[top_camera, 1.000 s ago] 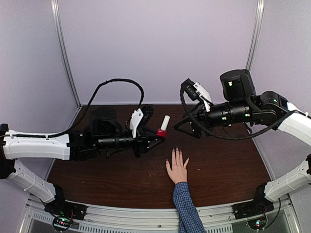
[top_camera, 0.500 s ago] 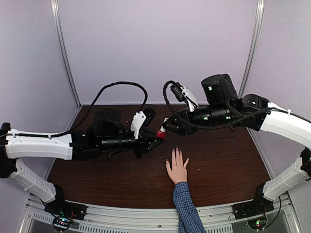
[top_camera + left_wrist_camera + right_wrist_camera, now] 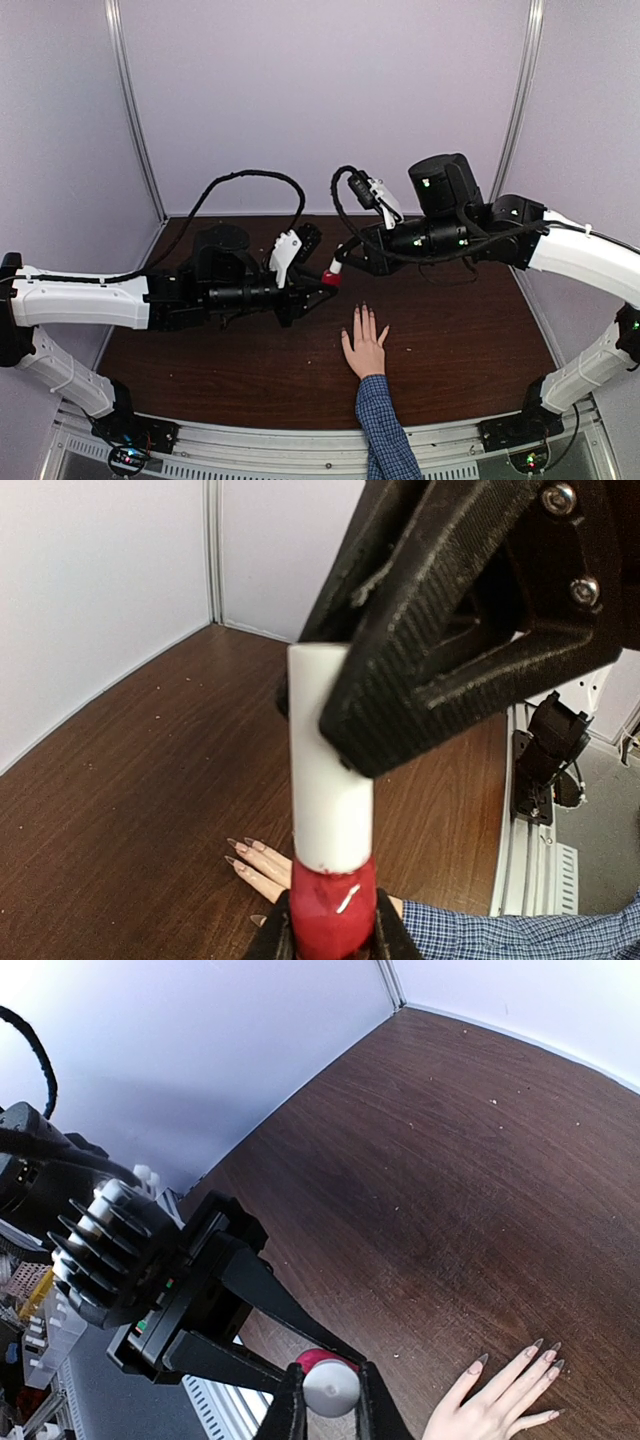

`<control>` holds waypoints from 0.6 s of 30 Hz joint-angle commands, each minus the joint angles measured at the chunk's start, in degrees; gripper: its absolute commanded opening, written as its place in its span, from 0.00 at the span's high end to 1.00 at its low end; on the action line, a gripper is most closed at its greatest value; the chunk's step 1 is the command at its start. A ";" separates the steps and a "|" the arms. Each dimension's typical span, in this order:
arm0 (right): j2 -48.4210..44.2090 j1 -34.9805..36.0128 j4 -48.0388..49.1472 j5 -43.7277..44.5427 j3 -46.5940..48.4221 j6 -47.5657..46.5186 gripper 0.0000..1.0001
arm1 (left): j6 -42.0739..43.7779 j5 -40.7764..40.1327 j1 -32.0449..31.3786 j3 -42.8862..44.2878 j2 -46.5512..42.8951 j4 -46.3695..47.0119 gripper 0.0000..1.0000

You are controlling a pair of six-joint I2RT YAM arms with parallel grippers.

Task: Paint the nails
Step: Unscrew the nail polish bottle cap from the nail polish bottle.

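A light-skinned hand [image 3: 365, 345] with a blue checked sleeve lies flat on the brown table, fingers spread; its nails [image 3: 240, 847] look dark and pointed, also in the right wrist view [image 3: 538, 1348]. My left gripper [image 3: 328, 277] is shut on the red body of a small polish bottle [image 3: 333, 912], held above the table beyond the hand. My right gripper [image 3: 345, 257] is shut on the bottle's white cap [image 3: 331, 1388], which stands tall in the left wrist view [image 3: 328, 770]. The two grippers hold opposite ends of the bottle.
The brown table [image 3: 460, 340] is walled by pale lilac panels at the back and sides. A metal rail [image 3: 300, 450] runs along the near edge. A black cable [image 3: 250, 180] loops above the left arm.
My right arm has swung left and down from the back right, and its fingers have closed onto the white cap. The left gripper and the hand have stayed put.
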 commanded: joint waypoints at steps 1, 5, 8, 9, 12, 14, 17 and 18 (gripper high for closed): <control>-0.46 0.25 3.74 -4.91 0.17 -1.52 0.96 | 1.38 3.87 -0.15 -0.41 -1.09 5.58 1.00; -1.48 0.25 4.82 -8.10 -0.69 -4.93 0.97 | 2.02 12.68 -0.14 0.16 -1.09 6.59 1.00; -2.19 0.25 5.42 -11.75 -1.19 -6.50 0.97 | 3.14 20.76 -0.06 1.13 -0.81 6.82 1.00; -2.45 0.25 5.46 -12.29 -1.30 -6.94 0.98 | 3.36 23.66 0.01 1.39 -0.60 7.21 1.00; -3.47 0.25 5.97 -14.33 -1.73 -8.65 0.99 | 3.39 29.88 -0.04 2.27 0.10 7.97 1.00; -4.28 0.25 5.91 -14.91 -1.85 -9.62 1.00 | 3.25 31.07 -0.06 2.59 0.31 8.29 1.00; -5.38 0.25 5.60 -16.26 -1.77 -11.18 1.00 | 3.10 31.52 0.11 2.35 0.20 9.20 1.00; -5.62 0.25 5.64 -17.16 -1.78 -11.60 1.00 | 2.74 32.39 0.26 2.14 0.15 10.06 1.00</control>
